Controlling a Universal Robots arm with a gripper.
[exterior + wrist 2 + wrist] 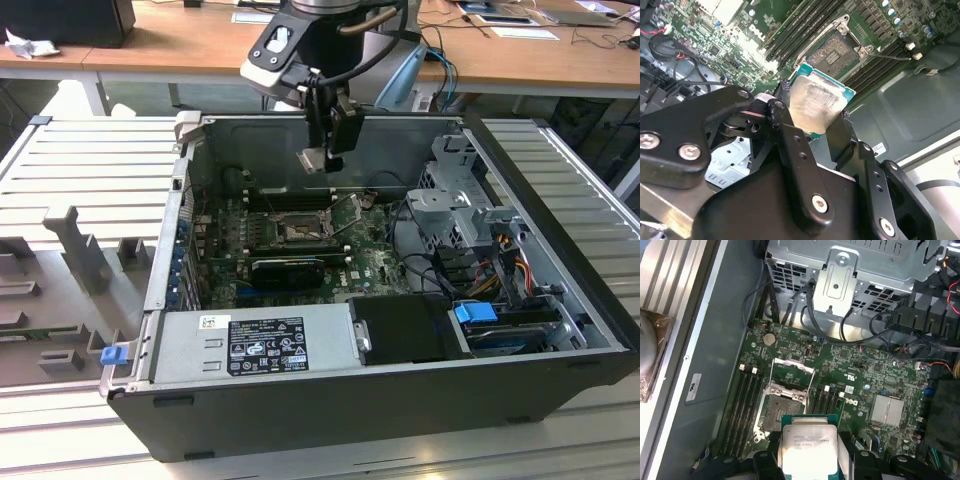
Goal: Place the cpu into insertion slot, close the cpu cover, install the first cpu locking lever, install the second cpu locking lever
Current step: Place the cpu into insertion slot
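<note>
Cables, a drive cage and a power supply sit inside the open computer case in the exterior view. The gripper hangs over the far half of the case, clamped on the cpu. The chip is tilted and well above the motherboard. The socket lies lower down on the board, apart from the chip. At this range the frame around it looks raised, though I cannot be sure.

In the second wrist view the cpu is pinched by two opposite edges between the black fingers of the gripper. Its silvery top faces the camera and a green edge shows along one side. Beyond it is the socket, its dark contact bed uncovered and clear of the chip. Memory slots run beside the socket.

In the first wrist view the cpu sits flat between the fingers of the gripper, in the air near the socket. The cpu cover is folded back, open, on the side of the socket towards the coin battery. A finned heat sink stands on the board, well apart from the socket.
</note>
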